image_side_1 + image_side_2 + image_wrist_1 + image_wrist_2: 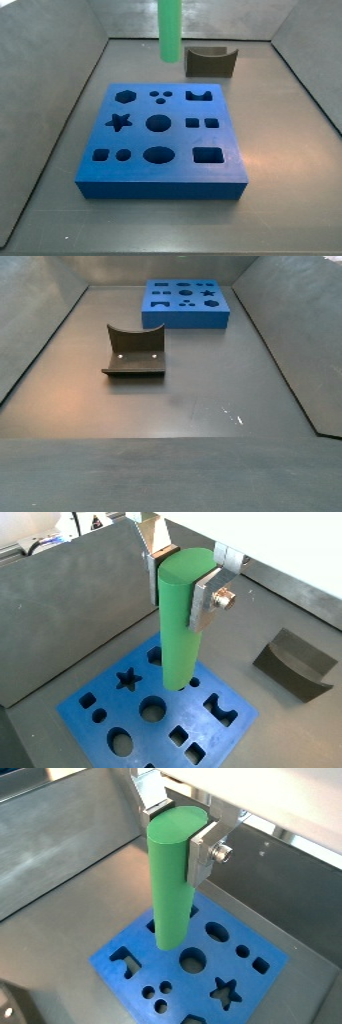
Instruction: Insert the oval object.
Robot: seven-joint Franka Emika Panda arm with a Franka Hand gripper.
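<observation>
I see the grey worktop (201, 396) walled on its sides, and on it the blue block (160, 130) with its cut-out shapes: hexagon, star, circles, squares and ovals. The dark grey curved block (134, 351) sits well apart from the blue block in a side view. My tool (187, 574) hangs above the blue block, its silver fingers (211, 597) pinching the oval object (181, 622) near its top end. The green peg hangs upright in both wrist views, its lower end over the block's holes; I think it is still clear of the surface, though I can't be sure from these angles.
</observation>
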